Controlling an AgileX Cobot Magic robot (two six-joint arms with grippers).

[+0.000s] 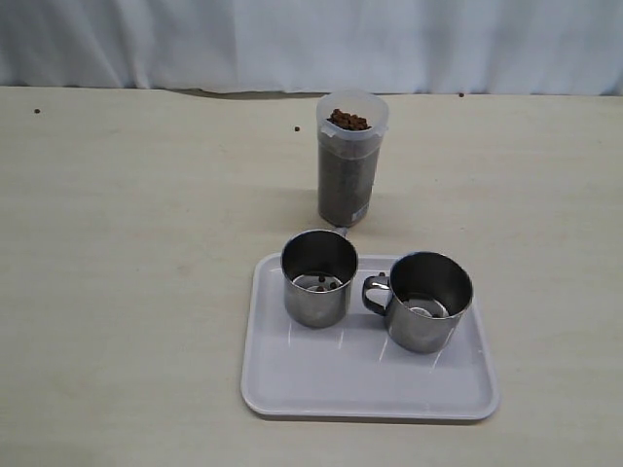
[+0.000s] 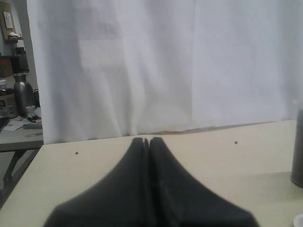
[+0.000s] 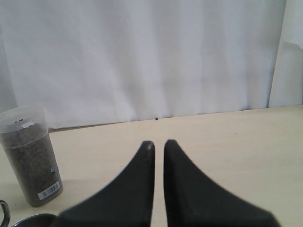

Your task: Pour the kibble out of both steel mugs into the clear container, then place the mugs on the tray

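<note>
Kibble [image 1: 348,120] fills the clear container [image 1: 350,185] almost to its rim. We see it standing on the worktop [image 1: 127,272] just behind the tray [image 1: 292,389]. One steel mug [image 1: 319,277] and the other steel mug [image 1: 428,302] stand upright on the tray, side by side. Our left fingers [image 2: 137,161] and right fingers [image 3: 142,170] are closed, gripping nothing.

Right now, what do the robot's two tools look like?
The left tool and the right tool are alike: matte black, each with two fingers, broad at the base, tapering to narrow rounded tips. No cables or markings show; the arms are out of view.
</note>
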